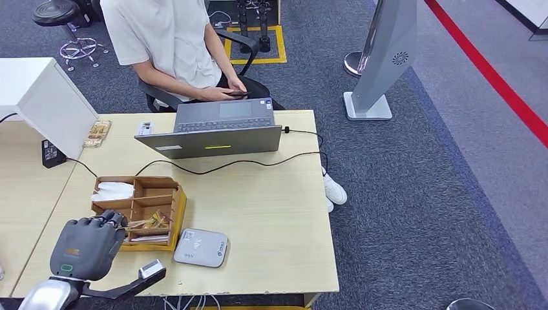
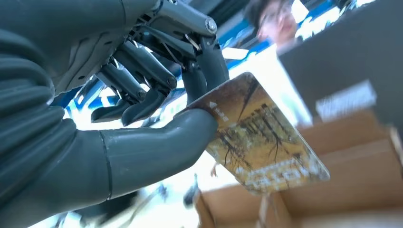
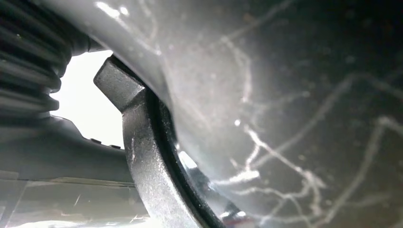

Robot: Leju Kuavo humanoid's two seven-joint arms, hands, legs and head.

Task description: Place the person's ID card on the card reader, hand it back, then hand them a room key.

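My left hand (image 1: 90,245) hovers at the near left of the table, over the front edge of a cardboard box (image 1: 169,200) with compartments. In the left wrist view its thumb (image 2: 157,147) and a finger pinch a room key card (image 2: 259,140) printed with a yellow-brown tree pattern. More such cards (image 1: 150,223) lie in the box just beyond the fingers. The grey-white card reader (image 1: 201,248) sits on the table right of the box. The right wrist view is too close to grey surfaces to show how my right hand (image 3: 28,61) is set.
A person (image 1: 171,45) sits behind the table holding a phone. An open grey laptop (image 1: 216,132) stands at the far edge, its black cable (image 1: 245,161) crossing the table. A small pale card (image 1: 145,128) and patterned cards (image 1: 97,134) lie far left, beside a white box (image 1: 45,97).
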